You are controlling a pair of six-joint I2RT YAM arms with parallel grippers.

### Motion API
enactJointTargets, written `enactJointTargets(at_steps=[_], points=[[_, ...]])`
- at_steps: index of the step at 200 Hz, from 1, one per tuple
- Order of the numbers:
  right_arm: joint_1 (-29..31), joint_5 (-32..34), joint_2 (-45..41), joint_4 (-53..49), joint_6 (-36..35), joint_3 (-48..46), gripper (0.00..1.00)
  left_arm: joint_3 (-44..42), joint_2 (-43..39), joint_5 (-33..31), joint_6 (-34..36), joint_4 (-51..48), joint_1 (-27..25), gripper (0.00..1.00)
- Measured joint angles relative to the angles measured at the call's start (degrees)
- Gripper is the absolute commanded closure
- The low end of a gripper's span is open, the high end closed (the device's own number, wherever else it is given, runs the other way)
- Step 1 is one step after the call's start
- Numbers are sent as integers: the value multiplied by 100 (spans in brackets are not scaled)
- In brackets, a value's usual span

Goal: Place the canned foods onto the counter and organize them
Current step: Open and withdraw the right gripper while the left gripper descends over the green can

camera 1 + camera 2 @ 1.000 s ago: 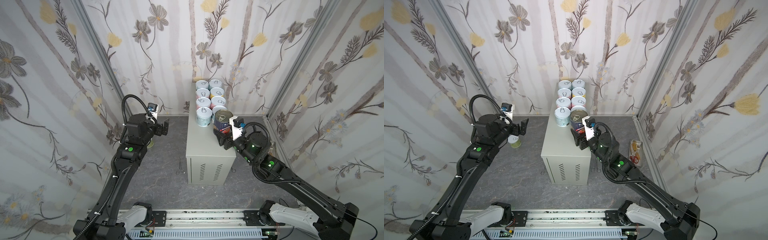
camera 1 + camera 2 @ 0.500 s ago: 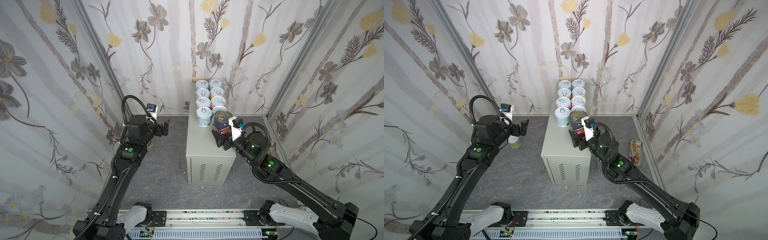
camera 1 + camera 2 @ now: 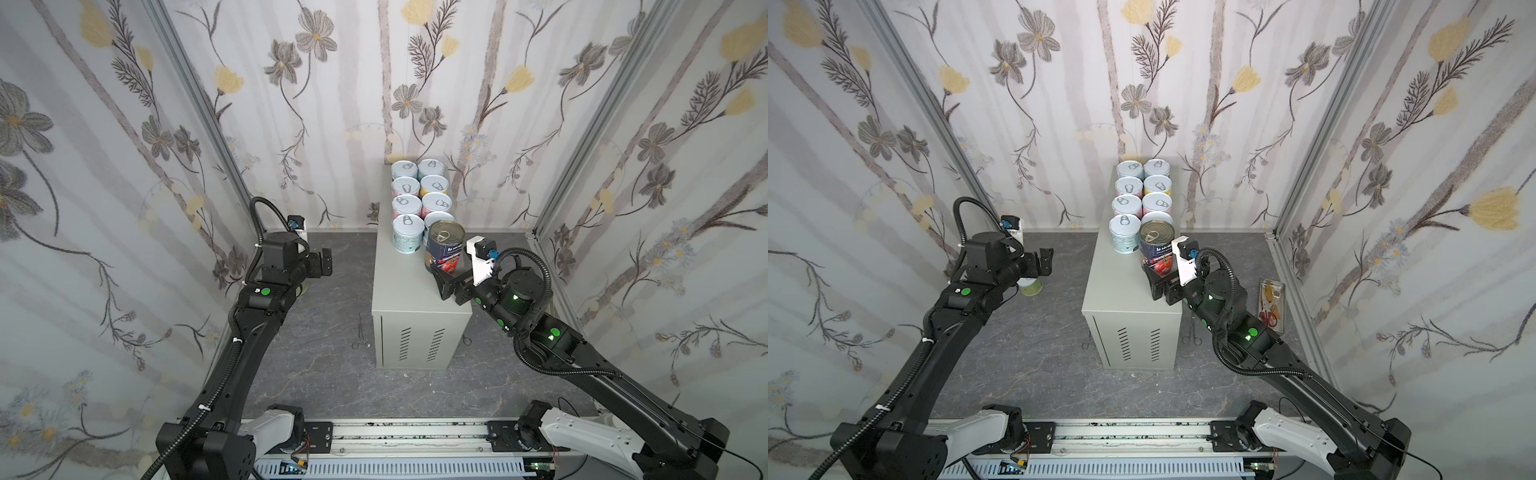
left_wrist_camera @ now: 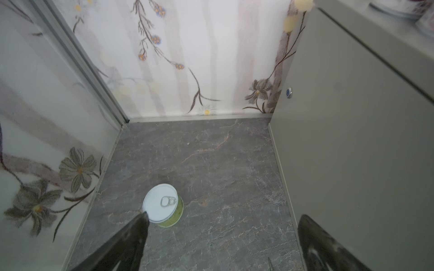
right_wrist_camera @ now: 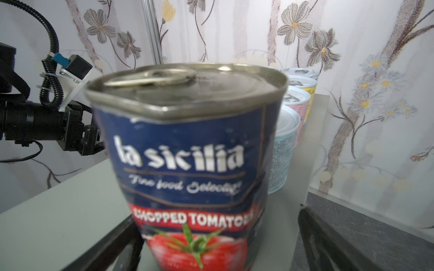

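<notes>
Right jaws stand wide, flanking the dark-blue tomato can (image 3: pixel 444 249), which is upright on the worktop (image 3: pixel 409 299); they appear clear of its sides, though the wrist view is blurred. Left jaws stand wide above the floor (image 4: pixel 211 152), near a green-label can (image 4: pixel 163 206). Behind the tomato can, short cans (image 3: pixel 406 203) form two rows toward the back wall.

At the left arm (image 3: pixel 253 332): rising from the near rail, bent at the elbow, wrist tilted down and pointing right, left jaws spread wide, gripping nothing. At the right arm (image 3: pixel 565 349): stretched low from the near right corner, leaning far and left, wrist level, right jaws parted wide.
</notes>
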Motion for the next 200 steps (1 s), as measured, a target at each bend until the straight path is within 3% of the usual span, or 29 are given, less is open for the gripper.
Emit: enactJointTargets(at_steps=[74, 152, 200], points=[[-7, 39, -614, -535, 2, -144, 0, 210, 826, -46, -695, -356, 525, 0], [-7, 348, -1563, -1449, 223, -160, 0, 341, 1888, 428, -785, -422, 1390, 0], [-7, 527, -1768, -1777, 409, -31, 0, 645, 2758, 586, -796, -496, 1550, 0]])
